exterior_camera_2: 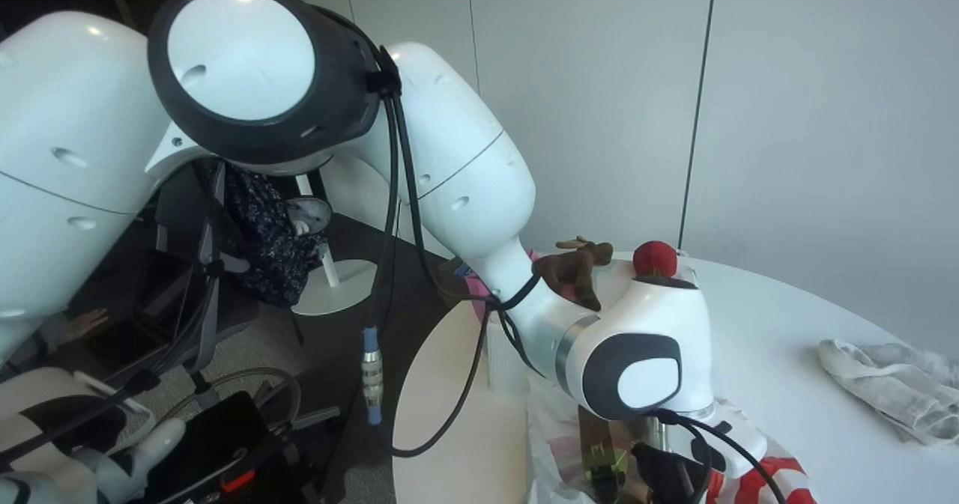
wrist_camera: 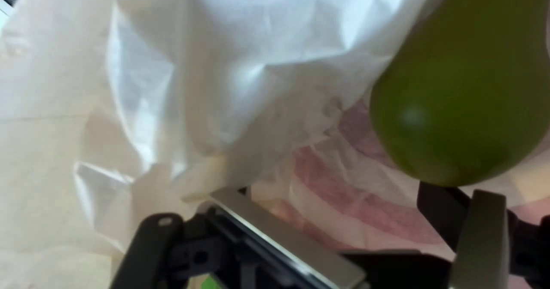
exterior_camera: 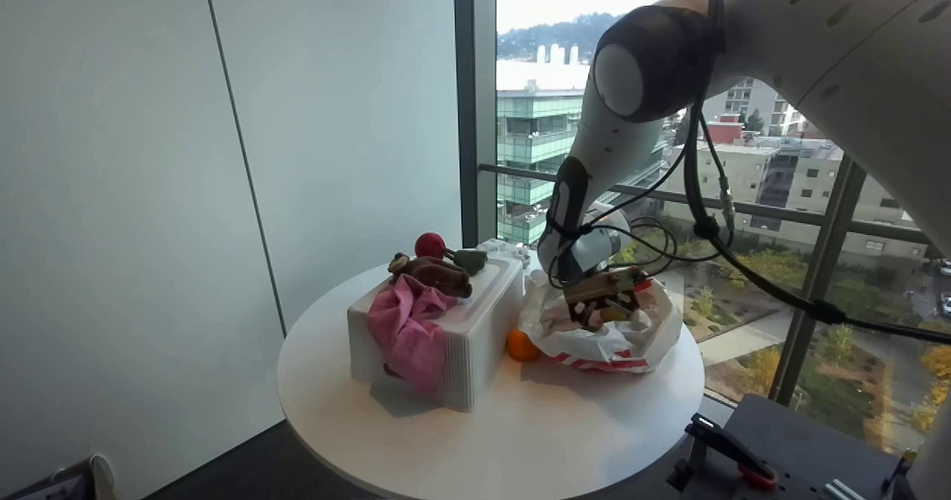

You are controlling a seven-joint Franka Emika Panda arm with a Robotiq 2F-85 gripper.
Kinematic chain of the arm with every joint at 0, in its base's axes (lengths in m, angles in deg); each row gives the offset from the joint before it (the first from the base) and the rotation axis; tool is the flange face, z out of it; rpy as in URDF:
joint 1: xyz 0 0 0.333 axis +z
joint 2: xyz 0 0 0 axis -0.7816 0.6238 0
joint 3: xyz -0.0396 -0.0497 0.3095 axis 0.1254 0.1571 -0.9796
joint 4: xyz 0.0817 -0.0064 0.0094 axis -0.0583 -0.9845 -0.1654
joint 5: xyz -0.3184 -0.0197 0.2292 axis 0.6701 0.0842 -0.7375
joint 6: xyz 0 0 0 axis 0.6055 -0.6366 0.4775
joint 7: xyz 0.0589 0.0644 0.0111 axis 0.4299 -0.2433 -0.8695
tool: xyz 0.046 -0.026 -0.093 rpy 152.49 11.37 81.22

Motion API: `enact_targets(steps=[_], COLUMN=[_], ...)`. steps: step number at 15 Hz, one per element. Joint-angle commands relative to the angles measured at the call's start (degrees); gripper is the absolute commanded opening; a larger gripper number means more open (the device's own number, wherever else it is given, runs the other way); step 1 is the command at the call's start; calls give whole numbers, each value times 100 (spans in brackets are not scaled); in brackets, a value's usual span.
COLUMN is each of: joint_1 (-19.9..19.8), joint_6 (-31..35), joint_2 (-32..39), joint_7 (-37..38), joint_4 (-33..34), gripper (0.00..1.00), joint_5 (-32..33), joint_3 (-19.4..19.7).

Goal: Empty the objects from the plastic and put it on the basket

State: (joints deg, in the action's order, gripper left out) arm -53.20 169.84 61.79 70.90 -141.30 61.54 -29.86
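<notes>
In an exterior view, 9 to 3 o'clock: white basket point(exterior_camera: 487, 340) topped with pink cloth point(exterior_camera: 405, 325), brown toy point(exterior_camera: 435, 273) and red item point(exterior_camera: 429, 245), then orange ball point(exterior_camera: 522, 345) on the table point(exterior_camera: 565, 426), then plastic bag point(exterior_camera: 585, 345) at the basket's 3 o'clock. Wrist view: bag film bunches at 10 o'clock of your gripper point(wrist_camera: 359, 192), jaws spread and pinching nothing, green pear point(wrist_camera: 459, 91) at 1 o'clock inside the bag, so I'd shift that way till they straddle it, film kept out. Then squeeze lightly, lift straight past the rim, carry to exterior 9 o'clock, onto the basket.
</notes>
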Motion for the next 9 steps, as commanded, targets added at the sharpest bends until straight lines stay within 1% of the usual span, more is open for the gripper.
enact_targets(steps=[1,2,4,5,6,9], joint_1=[-2,-60,-44,-64,-6,121], joint_6=[-175,-23,301,360,412,294], joint_2=[-301,-263,-134,-114,-81,-201], joint_7=[-27,-9,118,130,192,373], joint_4=[-307,-333,-387,-420,-462,-653], gripper=[100,100,100,100,100,100], joint_5=[-7,-67,-81,-119,-96,-109], joint_3=[-38,-99,-92,-126,-82,-34])
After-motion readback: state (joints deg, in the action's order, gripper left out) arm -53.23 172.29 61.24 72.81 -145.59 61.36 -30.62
